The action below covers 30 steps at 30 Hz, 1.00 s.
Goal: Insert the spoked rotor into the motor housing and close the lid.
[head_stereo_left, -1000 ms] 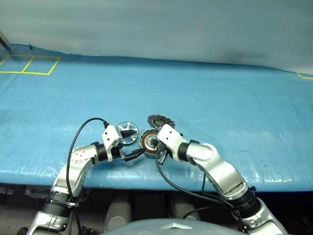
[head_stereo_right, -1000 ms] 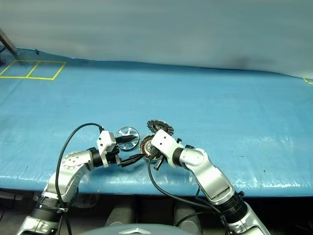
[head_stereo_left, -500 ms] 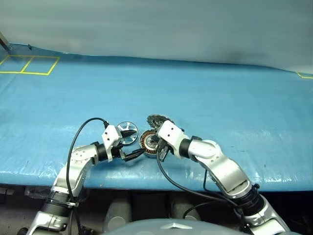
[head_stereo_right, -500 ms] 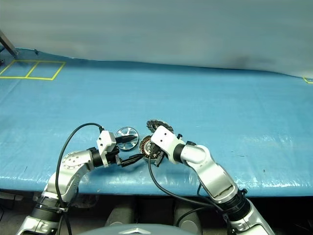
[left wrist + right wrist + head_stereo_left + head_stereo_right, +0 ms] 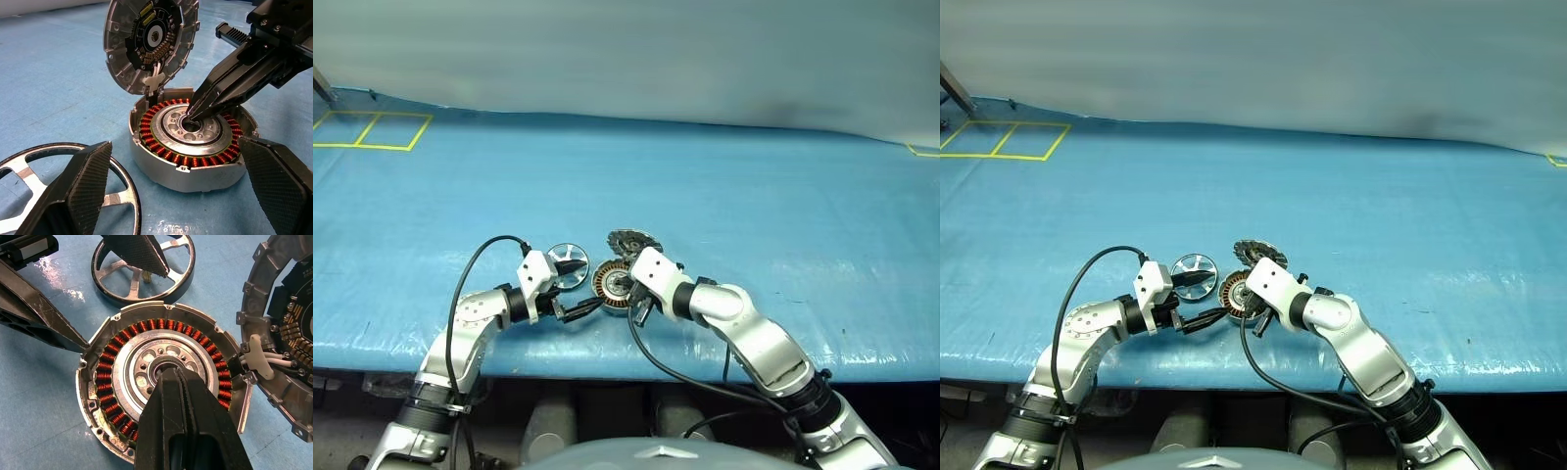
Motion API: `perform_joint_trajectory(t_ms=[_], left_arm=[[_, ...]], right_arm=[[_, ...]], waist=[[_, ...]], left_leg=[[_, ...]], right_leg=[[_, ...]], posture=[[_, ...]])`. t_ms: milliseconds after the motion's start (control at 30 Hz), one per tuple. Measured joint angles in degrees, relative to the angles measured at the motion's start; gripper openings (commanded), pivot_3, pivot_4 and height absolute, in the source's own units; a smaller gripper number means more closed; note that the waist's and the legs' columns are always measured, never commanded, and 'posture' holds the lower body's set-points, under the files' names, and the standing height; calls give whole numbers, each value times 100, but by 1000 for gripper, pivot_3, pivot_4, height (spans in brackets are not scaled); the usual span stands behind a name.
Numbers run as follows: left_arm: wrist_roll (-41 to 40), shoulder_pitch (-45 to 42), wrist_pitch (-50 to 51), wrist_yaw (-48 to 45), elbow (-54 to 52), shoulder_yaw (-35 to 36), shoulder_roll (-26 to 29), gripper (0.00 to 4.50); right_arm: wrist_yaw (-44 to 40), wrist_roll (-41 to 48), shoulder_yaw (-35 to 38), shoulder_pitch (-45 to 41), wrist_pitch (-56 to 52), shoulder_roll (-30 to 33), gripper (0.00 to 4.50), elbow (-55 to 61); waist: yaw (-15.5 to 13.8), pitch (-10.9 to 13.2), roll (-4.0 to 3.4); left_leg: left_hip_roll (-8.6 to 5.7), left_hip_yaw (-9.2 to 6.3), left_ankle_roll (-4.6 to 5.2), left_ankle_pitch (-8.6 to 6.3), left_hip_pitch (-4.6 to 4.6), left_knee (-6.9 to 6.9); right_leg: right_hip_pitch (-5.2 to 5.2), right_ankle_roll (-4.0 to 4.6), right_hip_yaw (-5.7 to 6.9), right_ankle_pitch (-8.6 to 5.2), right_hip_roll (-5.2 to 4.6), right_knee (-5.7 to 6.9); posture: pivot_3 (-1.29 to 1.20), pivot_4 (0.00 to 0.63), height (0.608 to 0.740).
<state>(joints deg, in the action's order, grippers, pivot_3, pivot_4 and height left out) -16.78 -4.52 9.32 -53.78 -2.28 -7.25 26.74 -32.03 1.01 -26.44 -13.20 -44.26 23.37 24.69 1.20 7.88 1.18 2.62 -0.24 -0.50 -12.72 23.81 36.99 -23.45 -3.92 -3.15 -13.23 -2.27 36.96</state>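
Note:
The motor housing (image 5: 608,282) sits near the table's front edge, its copper windings (image 5: 105,382) ringing a central hole. Its lid (image 5: 631,241) stands swung open at the far rim, with the toothed dark inner face (image 5: 149,39) showing. The spoked rotor (image 5: 120,196) lies flat on the table, just left of the housing. My right gripper (image 5: 171,372) is shut, its tips down at the housing's central hole. My left gripper (image 5: 588,284) is open and holds nothing. One of its fingers (image 5: 137,254) is over the rotor, the other (image 5: 39,318) by the housing's near-left rim.
A blue tarp covers the table (image 5: 754,196). Yellow tape squares (image 5: 372,129) mark its far left corner. The table's front edge (image 5: 607,354) runs close below the parts. A black cable (image 5: 470,269) loops over my left arm.

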Motion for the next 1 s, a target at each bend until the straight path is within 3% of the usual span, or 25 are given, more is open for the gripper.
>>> perform_joint_trajectory(t_ms=[767,1000], left_arm=[[0,4,3,-1,0,0,1,4500],[-356,-12,200,-46,-51,193,45,4500]], right_arm=[[134,280,283,53,-22,-357,46,-306],[17,659,522,176,-87,-364,46,187]], waist=[[-2,0,0],[9,11,-5]], left_leg=[[0,-1,0,0,-11,5],[0,-2,0,0,8,0]], right_leg=[[4,0,0,0,-1,0],[-8,-1,-1,1,1,1]], posture=[[0,150,740],[0,150,740]])
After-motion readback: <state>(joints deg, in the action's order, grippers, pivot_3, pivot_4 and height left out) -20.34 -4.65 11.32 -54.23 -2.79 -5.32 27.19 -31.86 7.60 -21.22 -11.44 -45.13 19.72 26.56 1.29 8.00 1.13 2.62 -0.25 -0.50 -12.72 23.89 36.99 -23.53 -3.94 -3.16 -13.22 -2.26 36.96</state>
